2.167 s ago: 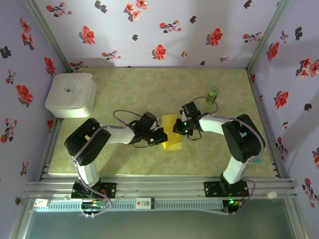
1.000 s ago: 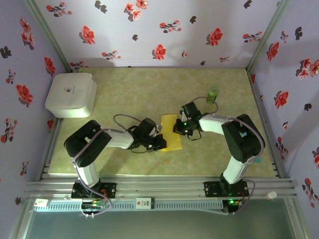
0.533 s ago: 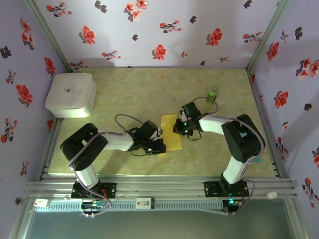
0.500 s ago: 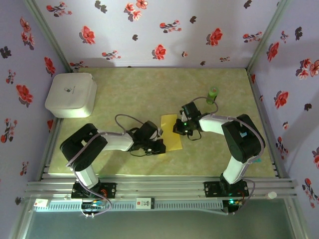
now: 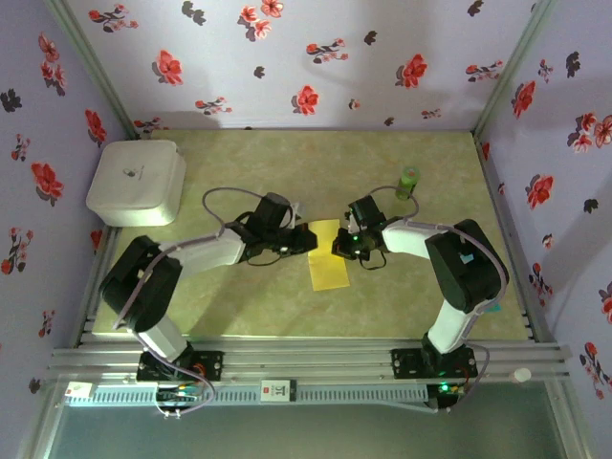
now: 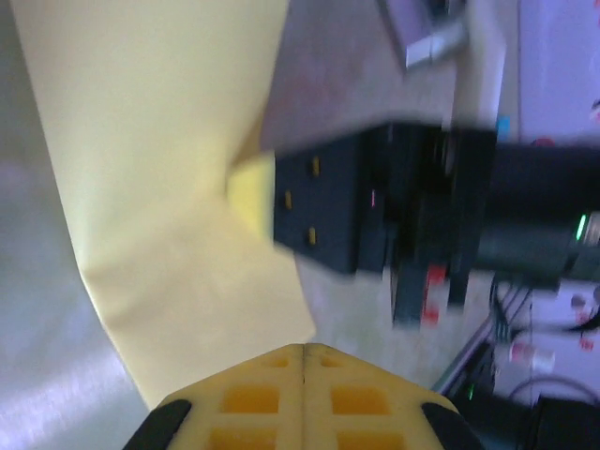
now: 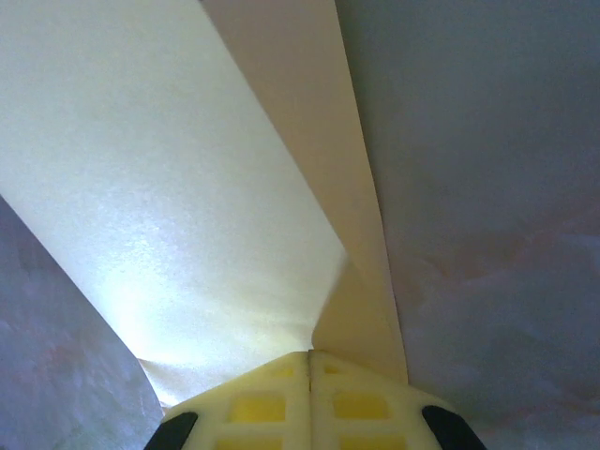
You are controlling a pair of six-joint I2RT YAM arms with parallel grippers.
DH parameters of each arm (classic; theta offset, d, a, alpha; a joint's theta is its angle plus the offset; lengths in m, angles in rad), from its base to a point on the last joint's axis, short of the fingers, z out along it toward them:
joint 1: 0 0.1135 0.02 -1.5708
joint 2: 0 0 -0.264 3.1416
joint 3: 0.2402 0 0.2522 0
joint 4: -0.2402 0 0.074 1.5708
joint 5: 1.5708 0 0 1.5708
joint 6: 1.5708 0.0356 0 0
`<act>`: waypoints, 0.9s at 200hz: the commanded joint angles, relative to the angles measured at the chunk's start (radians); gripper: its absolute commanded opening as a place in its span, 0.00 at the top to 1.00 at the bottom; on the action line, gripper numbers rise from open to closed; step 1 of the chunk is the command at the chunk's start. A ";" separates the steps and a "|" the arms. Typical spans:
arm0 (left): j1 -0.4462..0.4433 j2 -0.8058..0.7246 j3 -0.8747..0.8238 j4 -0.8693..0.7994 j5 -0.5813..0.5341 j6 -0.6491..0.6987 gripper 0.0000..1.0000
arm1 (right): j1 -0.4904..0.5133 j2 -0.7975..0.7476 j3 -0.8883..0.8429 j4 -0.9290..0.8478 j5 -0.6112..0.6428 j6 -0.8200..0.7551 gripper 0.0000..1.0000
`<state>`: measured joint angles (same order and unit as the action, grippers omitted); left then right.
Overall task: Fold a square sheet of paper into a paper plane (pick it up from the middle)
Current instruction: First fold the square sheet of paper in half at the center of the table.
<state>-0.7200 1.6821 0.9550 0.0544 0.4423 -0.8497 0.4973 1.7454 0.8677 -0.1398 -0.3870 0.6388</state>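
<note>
The square sheet of paper (image 5: 329, 268) lies folded into a bright yellow upright rectangle in the middle of the table. My left gripper (image 5: 308, 239) is shut, its tips above the sheet's upper left edge. My right gripper (image 5: 341, 247) is shut too, its tips set down on the sheet's upper right edge. In the left wrist view the paper (image 6: 159, 141) spreads ahead of my shut left gripper (image 6: 305, 349), and the right gripper's fingertip (image 6: 251, 187) touches it. In the right wrist view a raised flap of paper (image 7: 169, 187) meets the shut right gripper (image 7: 309, 353).
A white rounded box (image 5: 137, 182) stands at the back left. A small green cylinder (image 5: 408, 180) stands at the back right, just behind the right arm. Flowered walls close the table on three sides, and a metal rail (image 5: 306, 359) runs along the near edge.
My left gripper has lifted from the paper's lower left edge and moved away from the bases to above its upper left edge. The right arm and the paper have stayed put.
</note>
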 commanded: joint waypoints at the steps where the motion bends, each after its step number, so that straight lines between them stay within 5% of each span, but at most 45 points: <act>1: 0.028 0.093 0.044 0.029 0.029 0.029 1.00 | 0.003 0.057 -0.028 -0.169 0.066 -0.001 1.00; 127: 0.078 0.300 0.047 0.054 0.034 0.049 1.00 | 0.006 0.072 -0.042 -0.158 0.061 0.001 1.00; 180: 0.087 0.268 0.116 -0.061 0.059 0.058 1.00 | 0.006 0.071 -0.039 -0.163 0.071 0.000 1.00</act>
<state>-0.6476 1.9533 1.0222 0.1059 0.5014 -0.8196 0.4973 1.7496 0.8707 -0.1436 -0.3923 0.6388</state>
